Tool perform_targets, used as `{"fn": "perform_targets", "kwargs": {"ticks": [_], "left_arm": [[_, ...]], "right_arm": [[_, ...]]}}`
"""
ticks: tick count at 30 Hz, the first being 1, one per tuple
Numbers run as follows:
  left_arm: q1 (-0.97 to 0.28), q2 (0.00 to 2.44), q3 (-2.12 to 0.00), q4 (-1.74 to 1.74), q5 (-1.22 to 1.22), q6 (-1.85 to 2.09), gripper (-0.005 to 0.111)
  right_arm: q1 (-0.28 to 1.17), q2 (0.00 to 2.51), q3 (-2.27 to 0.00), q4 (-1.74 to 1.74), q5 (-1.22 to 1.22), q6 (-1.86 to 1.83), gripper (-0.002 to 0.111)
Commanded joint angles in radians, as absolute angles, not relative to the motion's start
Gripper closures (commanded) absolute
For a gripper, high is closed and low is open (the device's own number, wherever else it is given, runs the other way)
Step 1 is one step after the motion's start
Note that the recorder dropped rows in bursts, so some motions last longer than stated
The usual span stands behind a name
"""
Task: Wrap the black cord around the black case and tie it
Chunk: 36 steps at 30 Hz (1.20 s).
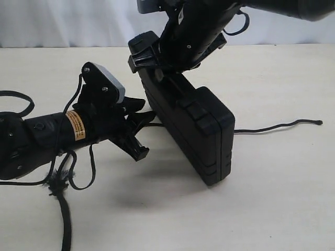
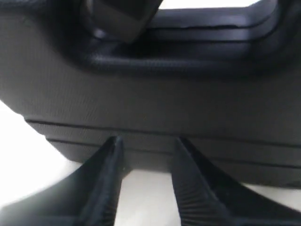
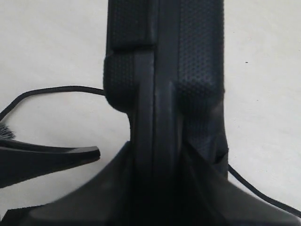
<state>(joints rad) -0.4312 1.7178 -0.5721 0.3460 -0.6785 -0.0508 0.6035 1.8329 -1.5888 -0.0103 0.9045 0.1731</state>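
Exterior view: right tool [image 1: 158, 72] clamps the tilted case [image 1: 199, 130] at its 12 o'clock; left tool [image 1: 144, 130], released, sits at its 9 o'clock; cord [image 1: 277, 126] trails toward 3 o'clock.

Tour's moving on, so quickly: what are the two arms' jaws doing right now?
Left gripper: jaws open, holding nothing.
Right gripper: jaws closed on the black case.

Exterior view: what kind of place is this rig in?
Probably a lab test bench, not a home or factory floor: a bare cream table, a plain white backdrop behind it, and two black robot arms working on only a black case and a black cord.
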Motion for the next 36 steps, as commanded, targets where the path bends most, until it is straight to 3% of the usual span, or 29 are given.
{"fn": "perform_targets", "kwargs": {"ticks": [1, 11, 25, 36], "left_arm": [[-0.432, 1.737, -0.576, 0.35, -0.703, -0.057, 0.072], [-0.432, 1.766, -0.576, 0.35, -0.721, -0.057, 0.072], [-0.432, 1.769, -0.576, 0.364, -0.709, -0.032, 0.072], [-0.417, 1.818, -0.587, 0.307, -0.705, 0.0, 0.072]], "right_arm": [[0.608, 1.817, -1.59, -0.086, 0.881, 0.25, 0.104], [0.608, 1.736, -1.592, -0.459, 1.038, 0.427, 0.104], [0.608, 1.834, -1.592, -0.296, 0.973, 0.387, 0.104], [0.754, 1.837, -1.592, -0.457, 0.992, 0.419, 0.104]]}}
